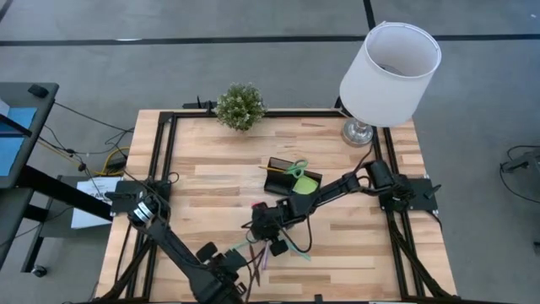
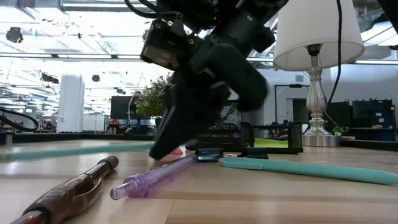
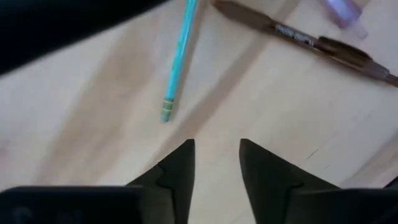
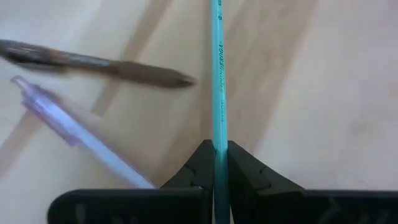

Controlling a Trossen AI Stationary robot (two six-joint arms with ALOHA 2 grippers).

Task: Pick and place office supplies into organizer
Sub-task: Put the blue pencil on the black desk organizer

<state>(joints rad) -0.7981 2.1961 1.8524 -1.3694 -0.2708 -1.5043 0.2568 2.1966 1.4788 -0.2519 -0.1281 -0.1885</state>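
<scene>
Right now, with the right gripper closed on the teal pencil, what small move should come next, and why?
Probably lift. The right gripper is shut on the teal pencil, which is just off the table; the organizer sits apart.

brown pen (image 3: 323,45) blurred — cut off at edge, organizer (image 2: 261,137) contents half hidden
</scene>
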